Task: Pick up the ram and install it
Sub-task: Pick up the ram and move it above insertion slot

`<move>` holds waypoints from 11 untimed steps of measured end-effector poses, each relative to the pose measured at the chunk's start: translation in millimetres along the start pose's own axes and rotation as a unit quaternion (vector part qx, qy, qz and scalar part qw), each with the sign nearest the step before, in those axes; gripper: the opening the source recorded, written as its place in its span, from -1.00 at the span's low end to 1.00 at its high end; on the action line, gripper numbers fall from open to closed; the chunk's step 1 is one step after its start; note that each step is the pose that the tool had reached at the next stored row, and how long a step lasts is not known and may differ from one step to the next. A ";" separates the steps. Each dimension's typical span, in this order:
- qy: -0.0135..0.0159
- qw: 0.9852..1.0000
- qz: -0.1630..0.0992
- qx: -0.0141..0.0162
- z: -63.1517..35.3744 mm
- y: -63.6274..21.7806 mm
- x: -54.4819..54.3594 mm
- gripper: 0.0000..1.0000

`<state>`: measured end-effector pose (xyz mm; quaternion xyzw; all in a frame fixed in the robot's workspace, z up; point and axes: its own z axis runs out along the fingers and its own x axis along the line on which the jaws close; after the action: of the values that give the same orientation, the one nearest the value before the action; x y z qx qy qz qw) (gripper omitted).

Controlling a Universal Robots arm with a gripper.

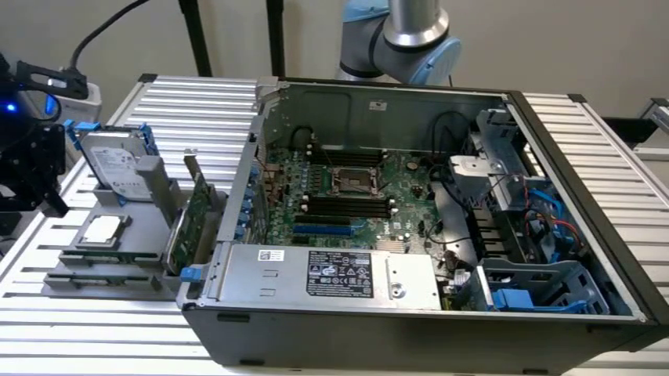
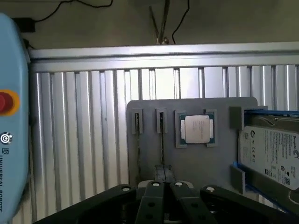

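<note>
The gripper [image 2: 164, 174], fingertips pressed together on nothing, hovers at the exterior view's left beside a grey holder [image 2: 149, 154] on the table [image 1: 585, 141]. The ram [image 2: 161, 140] stands edge-up in one of the holder's narrow slots, near a processor [image 2: 196, 129] and a hard drive [image 2: 271, 156] in their own recesses.

The ram [image 2: 161, 140], a thin strip seen edge-on, stands upright in the gray holder's [image 2: 196, 163] second slot from its end edge.
</note>
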<state>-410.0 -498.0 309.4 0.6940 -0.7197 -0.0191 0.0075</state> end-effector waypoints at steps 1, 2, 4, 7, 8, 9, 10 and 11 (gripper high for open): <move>0.000 1.000 -0.003 0.000 0.7 -0.8 0.0 -1.00; 0.000 1.000 -0.006 0.001 1.3 -1.8 0.0 -1.00; 0.000 1.000 -0.009 0.001 2.5 -4.6 -0.1 -1.00; 0.001 1.000 -0.012 0.001 5.0 -11.4 0.7 -1.00; 0.000 1.000 -0.012 0.001 6.2 -12.9 1.4 1.00; 0.000 1.000 -0.012 0.001 7.7 -14.2 2.6 1.00; 0.001 1.000 -0.012 0.001 9.3 -14.8 4.0 1.00; 0.001 1.000 -0.012 0.001 11.0 -15.0 5.5 1.00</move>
<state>-395.6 -503.8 297.7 0.7027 -0.7113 -0.0179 0.0068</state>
